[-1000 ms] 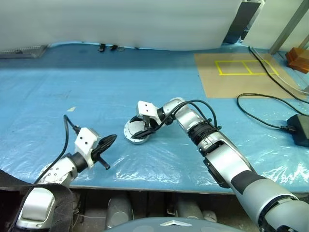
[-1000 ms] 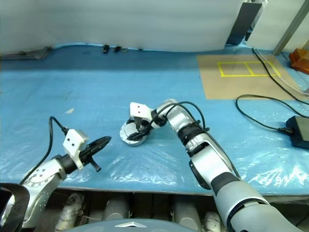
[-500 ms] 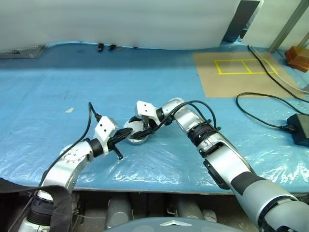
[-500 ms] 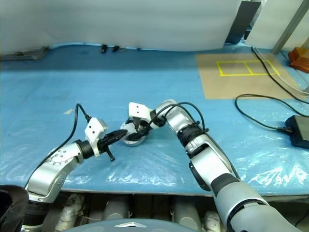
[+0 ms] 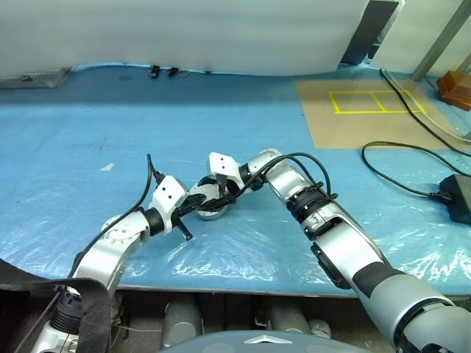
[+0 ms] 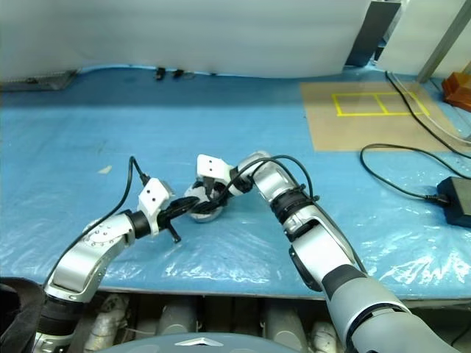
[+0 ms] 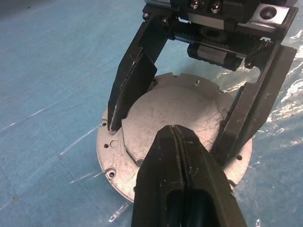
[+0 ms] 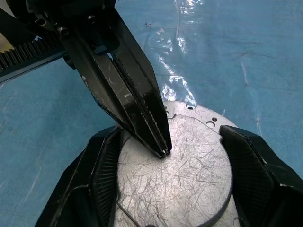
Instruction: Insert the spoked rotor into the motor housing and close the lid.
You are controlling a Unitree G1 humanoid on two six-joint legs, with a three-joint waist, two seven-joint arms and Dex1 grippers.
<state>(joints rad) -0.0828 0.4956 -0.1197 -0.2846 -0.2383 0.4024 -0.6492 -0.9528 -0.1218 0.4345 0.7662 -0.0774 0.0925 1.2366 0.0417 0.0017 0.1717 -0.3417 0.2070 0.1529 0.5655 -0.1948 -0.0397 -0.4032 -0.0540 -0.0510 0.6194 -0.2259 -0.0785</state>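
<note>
The motor housing [image 5: 207,212] lies on the blue sheet with the lid [image 7: 165,109] down flat on it, plain light-grey side up. The housing's flange [image 7: 111,161] shows around the lid. The spoked rotor is hidden. My right gripper [image 8: 170,137] reaches in from the right and is open, one finger on each side of the lid, close to its rim. From the left comes my left gripper [image 7: 174,128], shut and holding nothing. Its tip rests on the lid's top between the right gripper's fingers [image 7: 128,90].
A brown board with yellow tape squares [image 5: 360,110] lies at the back right. Black cables [image 5: 405,165] and a black power block [image 5: 460,197] are at the right edge. The table's front edge [image 5: 235,279] runs just below the arms.
My left arm has swung right and forward from the front left to the housing, and its shut tip now touches the lid. The right arm has stayed in place.
</note>
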